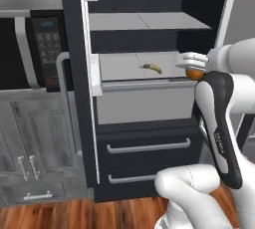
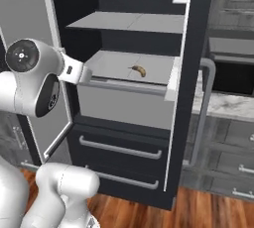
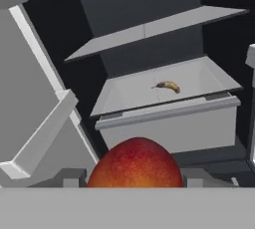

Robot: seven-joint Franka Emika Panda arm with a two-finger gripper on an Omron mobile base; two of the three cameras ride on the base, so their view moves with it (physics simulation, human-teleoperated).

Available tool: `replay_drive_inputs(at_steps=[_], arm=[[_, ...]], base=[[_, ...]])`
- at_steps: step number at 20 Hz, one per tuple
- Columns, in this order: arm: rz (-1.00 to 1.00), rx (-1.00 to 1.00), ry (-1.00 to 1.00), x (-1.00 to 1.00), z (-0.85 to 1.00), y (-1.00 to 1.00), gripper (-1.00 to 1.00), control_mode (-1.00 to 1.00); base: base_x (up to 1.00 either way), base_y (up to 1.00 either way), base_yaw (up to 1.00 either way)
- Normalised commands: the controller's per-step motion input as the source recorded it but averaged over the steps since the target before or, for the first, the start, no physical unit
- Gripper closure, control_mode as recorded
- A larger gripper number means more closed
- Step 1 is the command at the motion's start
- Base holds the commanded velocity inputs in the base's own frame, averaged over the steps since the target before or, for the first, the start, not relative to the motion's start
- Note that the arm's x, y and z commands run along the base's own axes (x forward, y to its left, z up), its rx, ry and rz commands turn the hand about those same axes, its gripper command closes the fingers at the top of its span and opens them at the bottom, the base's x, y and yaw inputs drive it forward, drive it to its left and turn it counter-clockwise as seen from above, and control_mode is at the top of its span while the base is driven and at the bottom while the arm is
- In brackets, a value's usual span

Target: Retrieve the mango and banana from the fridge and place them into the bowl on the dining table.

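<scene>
One fruit is in hand: the gripper (image 3: 134, 185) is closed on the mango (image 3: 135, 164), just outside the open fridge (image 1: 79, 123), at its right. Carrying it level and clear of the door should keep the grip, which looks secure though the fingertips are barely visible. Inside, the banana (image 1: 152, 67) lies alone on the middle shelf (image 1: 119, 66).
</scene>
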Motion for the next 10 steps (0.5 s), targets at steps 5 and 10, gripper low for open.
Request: replay_drive_inputs(at_steps=[5,10], arm=[[0.00,0.00,0.00,0.00,0.00,0.00,1.00,1.00],[0.00,0.00,0.00,0.00,0.00,0.00,1.00,1.00]], base=[[-0.29,0.09,-0.03],[-0.13,0.23,-0.26]])
